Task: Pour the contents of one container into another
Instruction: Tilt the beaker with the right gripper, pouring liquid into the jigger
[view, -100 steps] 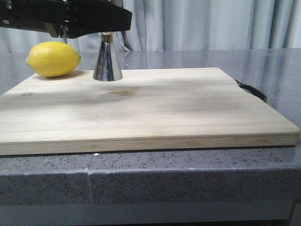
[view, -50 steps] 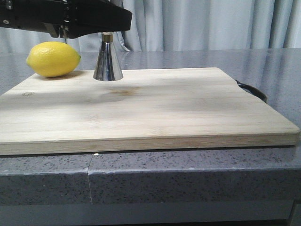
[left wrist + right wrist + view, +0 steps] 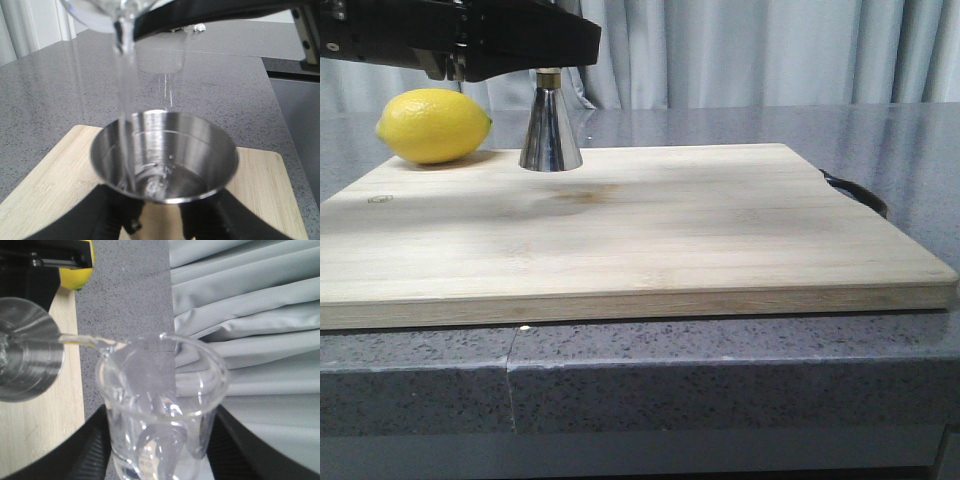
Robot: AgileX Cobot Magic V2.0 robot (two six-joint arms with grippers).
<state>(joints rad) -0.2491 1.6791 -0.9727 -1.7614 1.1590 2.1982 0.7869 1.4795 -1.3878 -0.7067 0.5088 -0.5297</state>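
The right gripper (image 3: 160, 450) clamps the tilted glass beaker (image 3: 162, 405) above the steel jigger (image 3: 164, 155), a clear stream (image 3: 125, 100) falling into its cup; the left gripper (image 3: 157, 220) grips the jigger, which is held upright just above the wooden cutting board (image 3: 650, 230) near the lemon (image 3: 433, 125).

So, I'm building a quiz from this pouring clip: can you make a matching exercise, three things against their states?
Things:
1. beaker
2. jigger
3. lemon

States:
A. lying on the cutting board
B. tipped, a stream of water leaving its lip
C. upright above the board, taking in the water

Pairs: 1-B, 2-C, 3-A
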